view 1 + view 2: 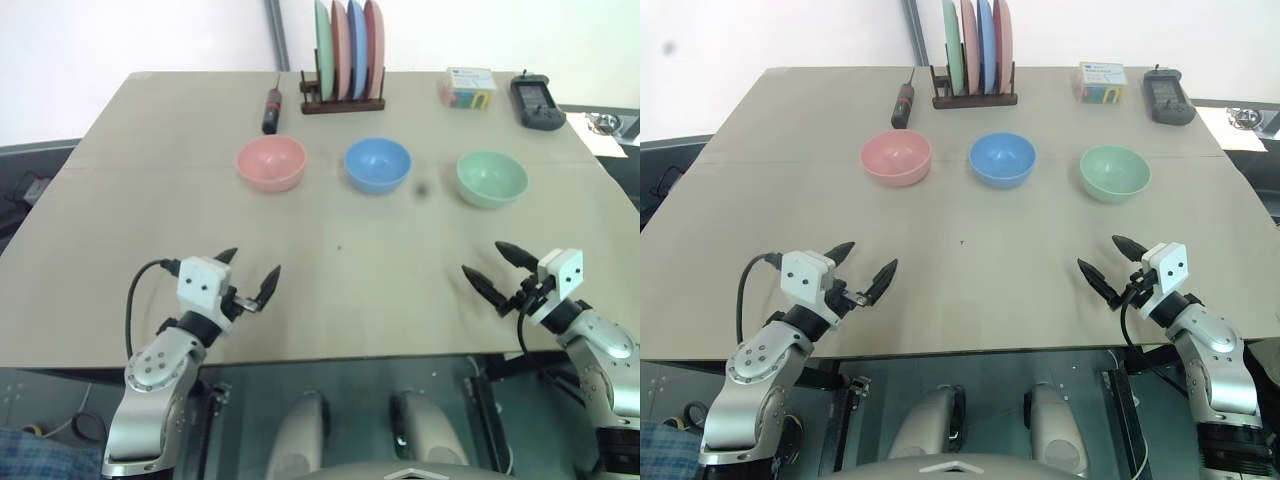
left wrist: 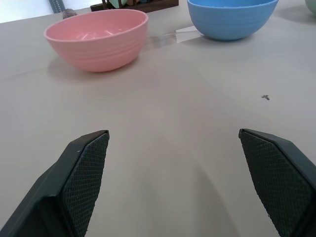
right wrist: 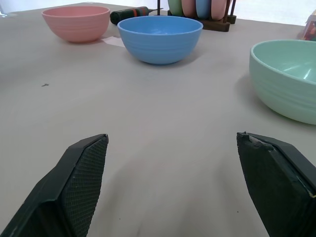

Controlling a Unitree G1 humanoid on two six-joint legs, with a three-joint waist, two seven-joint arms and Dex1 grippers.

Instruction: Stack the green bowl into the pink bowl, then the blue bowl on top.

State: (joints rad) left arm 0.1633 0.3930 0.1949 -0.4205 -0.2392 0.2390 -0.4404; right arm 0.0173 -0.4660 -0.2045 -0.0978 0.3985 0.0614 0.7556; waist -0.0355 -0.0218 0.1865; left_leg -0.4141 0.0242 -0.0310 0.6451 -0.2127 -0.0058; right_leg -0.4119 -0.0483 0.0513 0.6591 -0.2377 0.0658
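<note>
three small round matte plastic bowls are set in a row across the far half of the beige table, well apart from each other: the salmon-pink bowl at 11 o'clock, the sky-blue bowl at 12 o'clock and the pale mint-green bowl at 1 o'clock. the left tool is held released over the near edge at 7 o'clock, and the right tool likewise released at 5 o'clock, nothing being grasped by either.

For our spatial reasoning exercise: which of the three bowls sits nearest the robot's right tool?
The green bowl, at the row's right end; the blue bowl and pink bowl lie farther left.
</note>
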